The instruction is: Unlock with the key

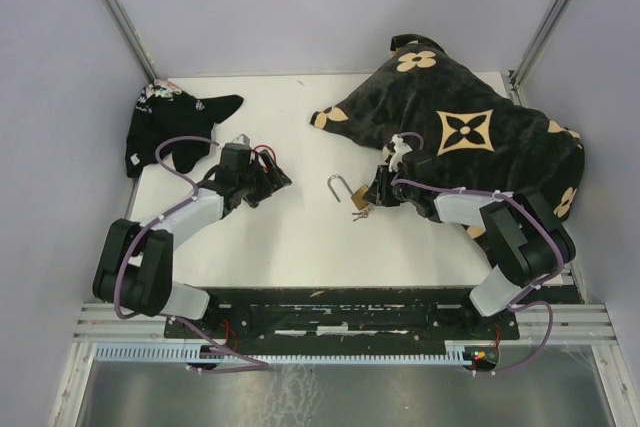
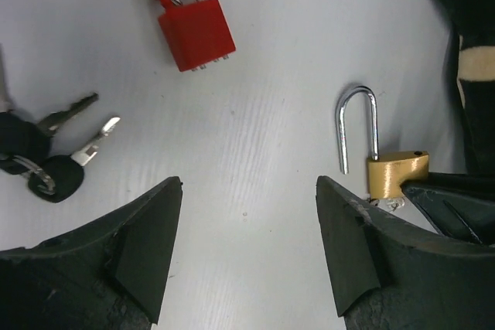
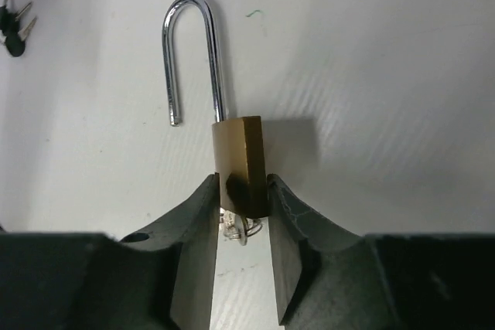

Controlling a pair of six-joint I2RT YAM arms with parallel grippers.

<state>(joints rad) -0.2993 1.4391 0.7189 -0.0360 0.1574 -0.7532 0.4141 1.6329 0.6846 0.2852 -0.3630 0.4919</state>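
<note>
A brass padlock (image 3: 241, 161) lies on the white table with its silver shackle (image 3: 189, 52) swung open, one leg free of the body. A key with a ring (image 3: 241, 229) sticks out of its underside. My right gripper (image 3: 241, 192) is opening at the padlock body. In the top view the padlock (image 1: 358, 204) sits just left of the right gripper (image 1: 376, 193). My left gripper (image 2: 249, 218) is open and empty over bare table, left of the padlock (image 2: 397, 175). In the top view it (image 1: 272, 183) sits apart from the padlock.
A red padlock (image 2: 196, 33) and a bunch of black-headed keys (image 2: 48, 161) lie ahead of the left gripper. A dark brown bag with beige flowers (image 1: 470, 127) fills the back right. A black cloth (image 1: 165, 125) lies at the back left.
</note>
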